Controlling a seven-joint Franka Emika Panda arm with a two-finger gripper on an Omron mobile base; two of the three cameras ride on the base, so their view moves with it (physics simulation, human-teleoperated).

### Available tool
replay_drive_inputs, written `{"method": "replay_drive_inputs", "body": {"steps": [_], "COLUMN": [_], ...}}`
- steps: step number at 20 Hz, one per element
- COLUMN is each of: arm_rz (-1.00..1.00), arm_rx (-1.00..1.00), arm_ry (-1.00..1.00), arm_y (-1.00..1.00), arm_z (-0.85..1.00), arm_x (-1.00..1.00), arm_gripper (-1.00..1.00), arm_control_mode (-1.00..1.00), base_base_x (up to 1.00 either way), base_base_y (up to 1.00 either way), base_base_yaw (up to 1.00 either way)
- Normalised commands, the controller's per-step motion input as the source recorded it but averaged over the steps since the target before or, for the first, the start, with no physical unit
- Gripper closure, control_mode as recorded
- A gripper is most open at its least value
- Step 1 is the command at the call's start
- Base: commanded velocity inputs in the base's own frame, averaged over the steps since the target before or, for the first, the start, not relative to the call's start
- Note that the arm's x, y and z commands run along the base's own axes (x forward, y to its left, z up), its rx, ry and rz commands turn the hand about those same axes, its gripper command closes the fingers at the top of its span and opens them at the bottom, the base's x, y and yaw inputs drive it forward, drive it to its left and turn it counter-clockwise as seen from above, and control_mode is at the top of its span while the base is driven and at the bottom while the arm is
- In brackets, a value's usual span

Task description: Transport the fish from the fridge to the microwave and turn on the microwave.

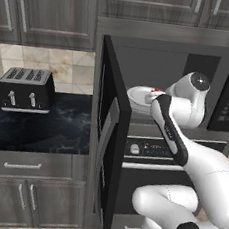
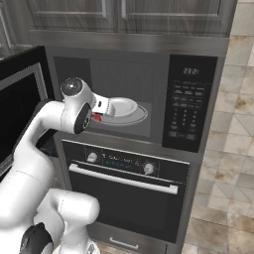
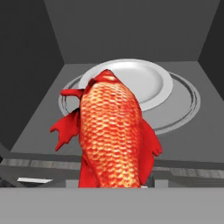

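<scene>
The red-orange fish (image 3: 113,131) hangs in my gripper, its scaly body covering the fingertips in the hand view. It sits just inside the open microwave (image 2: 124,74), at the front edge of the grey cavity. Ahead of it a white round plate (image 3: 144,83) rests on the turntable (image 3: 186,103). From the base views my gripper (image 2: 101,110) reaches into the cavity from the left, the fish (image 2: 96,117) showing as a red spot below it, short of the plate (image 2: 124,106). The fish (image 1: 157,89) also peeks out beside the plate (image 1: 138,96). The fridge is out of view.
The microwave door (image 1: 106,136) stands swung open to the left, close beside my arm. Its button panel (image 2: 186,104) is on the right. A black oven (image 2: 124,183) sits below. A black toaster (image 1: 26,90) stands on the dark counter (image 1: 39,125) at left.
</scene>
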Motion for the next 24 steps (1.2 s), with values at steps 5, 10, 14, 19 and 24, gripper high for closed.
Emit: {"method": "replay_drive_inputs", "body": {"steps": [5,10,14,19,24], "arm_rz": [0.00,0.00,0.00,0.00,0.00], "arm_rx": [0.00,0.00,0.00,0.00,0.00], "arm_ry": [0.00,0.00,0.00,0.00,0.02], "arm_y": [0.00,0.00,0.00,0.00,0.00], "arm_z": [0.00,-0.09,-0.18,-0.16,-0.07], "arm_x": [0.30,0.32,0.31,0.31,0.33], "arm_gripper": [1.00,1.00,1.00,1.00,1.00], "arm_control_mode": [-1.00,-1.00,-1.00,-1.00,-1.00], "base_base_x": [0.00,0.00,0.00,0.00,0.00], "base_base_y": [0.00,0.00,0.00,0.00,0.00], "base_base_yaw": [0.00,0.00,0.00,0.00,0.00]}}
